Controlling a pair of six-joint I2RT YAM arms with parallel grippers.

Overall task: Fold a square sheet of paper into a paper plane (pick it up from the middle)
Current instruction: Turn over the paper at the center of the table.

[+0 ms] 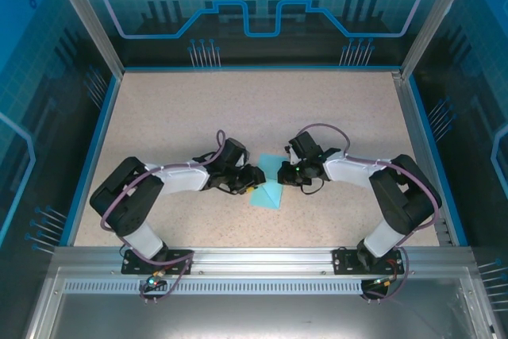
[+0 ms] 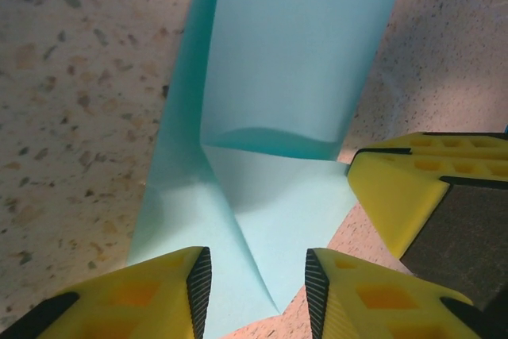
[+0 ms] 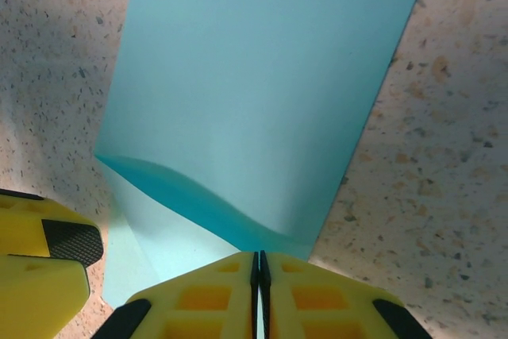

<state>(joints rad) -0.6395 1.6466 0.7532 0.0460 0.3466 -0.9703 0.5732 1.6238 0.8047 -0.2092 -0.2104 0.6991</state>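
Square sheet of paper (image 1: 267,186) flap pinched in clenched right pincer (image 3: 258,269), left pincer (image 2: 255,279) released astride near corner: pull flap over squarely, align edges, then crease on worktop (image 1: 238,117).

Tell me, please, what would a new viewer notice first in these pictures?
The light blue square sheet of paper lies on the speckled table, between both pincers. The right pincer is shut on its raised flap; the left pincer stands open astride a creased corner.
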